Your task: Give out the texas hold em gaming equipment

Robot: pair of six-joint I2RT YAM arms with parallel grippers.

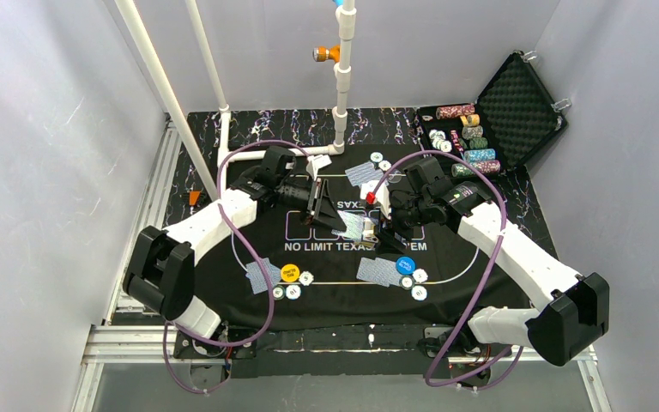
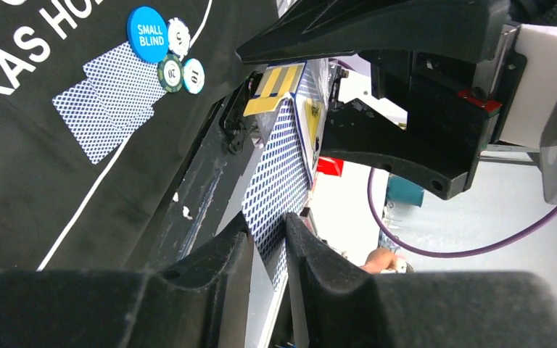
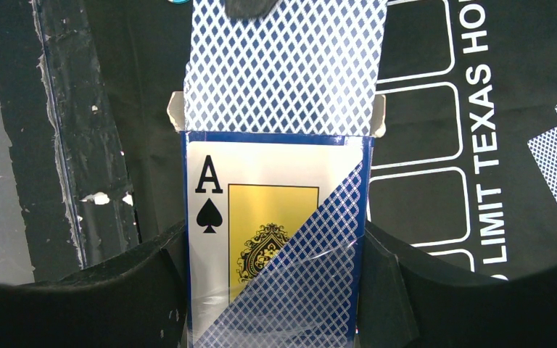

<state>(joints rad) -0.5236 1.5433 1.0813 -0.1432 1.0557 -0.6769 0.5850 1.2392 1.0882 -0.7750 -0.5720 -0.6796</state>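
Note:
My right gripper (image 3: pixel 275 246) is shut on a card box (image 3: pixel 261 210) printed with an ace of spades, held over the mat's middle (image 1: pixel 367 230). A blue-backed playing card (image 3: pixel 283 65) sticks partly out of the box's open end. My left gripper (image 2: pixel 268 228) is shut on that card (image 2: pixel 283 167), one finger on each face. Dealt cards lie at the near left (image 1: pixel 262 275), the near right (image 1: pixel 377 271) and the far side (image 1: pixel 362 174). A yellow button (image 1: pixel 289 273) and a blue button (image 1: pixel 405 264) lie by them, with small chips (image 1: pixel 293 292) alongside.
The black foam-lined case (image 1: pixel 515 107) stands open at the back right with chip stacks (image 1: pixel 472 137) in it. A white pipe frame (image 1: pixel 341 94) rises from the mat's far edge. The black mat (image 1: pixel 480 257) is printed "NO LIMIT TEXAS HOLD'EM". Purple cables loop over both arms.

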